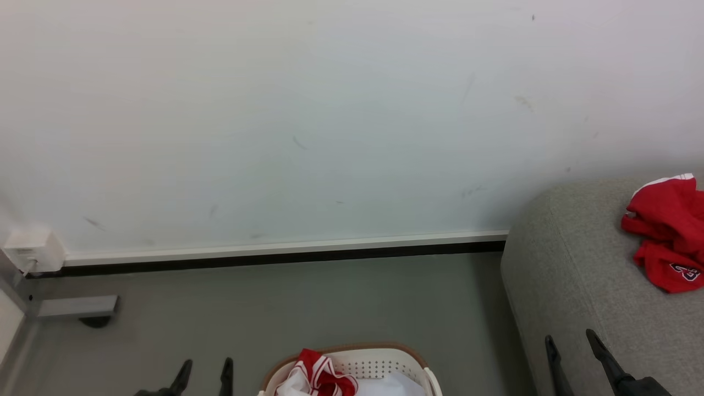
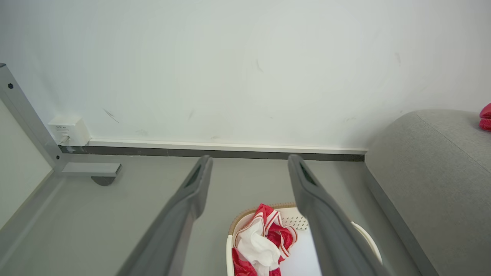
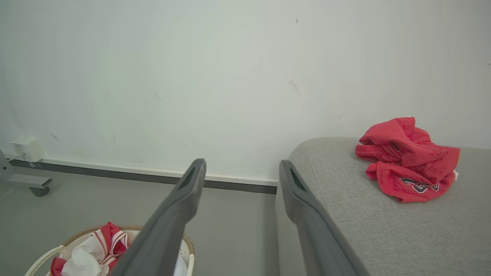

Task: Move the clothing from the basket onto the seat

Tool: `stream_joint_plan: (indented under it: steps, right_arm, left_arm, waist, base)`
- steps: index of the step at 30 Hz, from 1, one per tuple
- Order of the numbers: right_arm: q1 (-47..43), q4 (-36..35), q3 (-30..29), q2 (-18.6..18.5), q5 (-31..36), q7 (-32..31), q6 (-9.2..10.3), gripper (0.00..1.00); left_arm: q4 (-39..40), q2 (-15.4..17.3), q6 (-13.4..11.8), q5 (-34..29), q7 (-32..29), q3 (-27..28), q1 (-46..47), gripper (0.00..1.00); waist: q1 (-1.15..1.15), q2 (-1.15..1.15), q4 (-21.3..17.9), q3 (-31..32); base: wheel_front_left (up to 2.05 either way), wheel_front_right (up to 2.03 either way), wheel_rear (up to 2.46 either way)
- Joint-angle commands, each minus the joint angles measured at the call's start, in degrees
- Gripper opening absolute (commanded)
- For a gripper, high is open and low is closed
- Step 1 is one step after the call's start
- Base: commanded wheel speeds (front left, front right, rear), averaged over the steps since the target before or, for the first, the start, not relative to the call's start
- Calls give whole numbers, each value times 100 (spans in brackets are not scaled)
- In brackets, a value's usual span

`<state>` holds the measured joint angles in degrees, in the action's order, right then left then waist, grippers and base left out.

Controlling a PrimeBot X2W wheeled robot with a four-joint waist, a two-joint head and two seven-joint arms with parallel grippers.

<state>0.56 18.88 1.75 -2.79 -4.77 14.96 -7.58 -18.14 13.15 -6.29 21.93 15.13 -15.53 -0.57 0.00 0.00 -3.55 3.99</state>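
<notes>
Wide apart and empty: left gripper (image 1: 207, 366), right gripper (image 1: 571, 340). Red jersey (image 1: 665, 236) crumpled on seat (image 1: 572, 275); second jersey (image 1: 322, 377) bunched in basket (image 1: 379, 364) beside pale sheet (image 1: 393, 385). Looks light, soft, floppy; likely best pinched at a raised striped fold, clear of the sheet.

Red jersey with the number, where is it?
In the head view the numbered red jersey lies crumpled on the grey seat at the right, near the wall, away from the basket.
</notes>
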Motion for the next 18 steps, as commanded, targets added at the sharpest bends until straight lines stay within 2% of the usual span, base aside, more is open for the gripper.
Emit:
stream_joint_plan:
  steps: [1,6,18]
  right_arm:
    - [37,-9,2,-8,-24,15,16,100]
    - [157,-83,64,-9,-68,15,16,100]
    - [510,-406,405,-8,-257,15,16,100]
  left_arm:
    - [-25,-24,38,-96,3,4,-53,100]
    - [-264,-83,152,-236,-52,-109,193,100]
    - [-1307,-94,320,-533,-982,-665,1126,100]
  waist:
    - [0,0,-63,-31]
    - [0,0,-317,-123]
    - [0,0,-1356,-641]
  base:
    - [0,0,0]
    - [0,0,0]
    - [0,0,0]
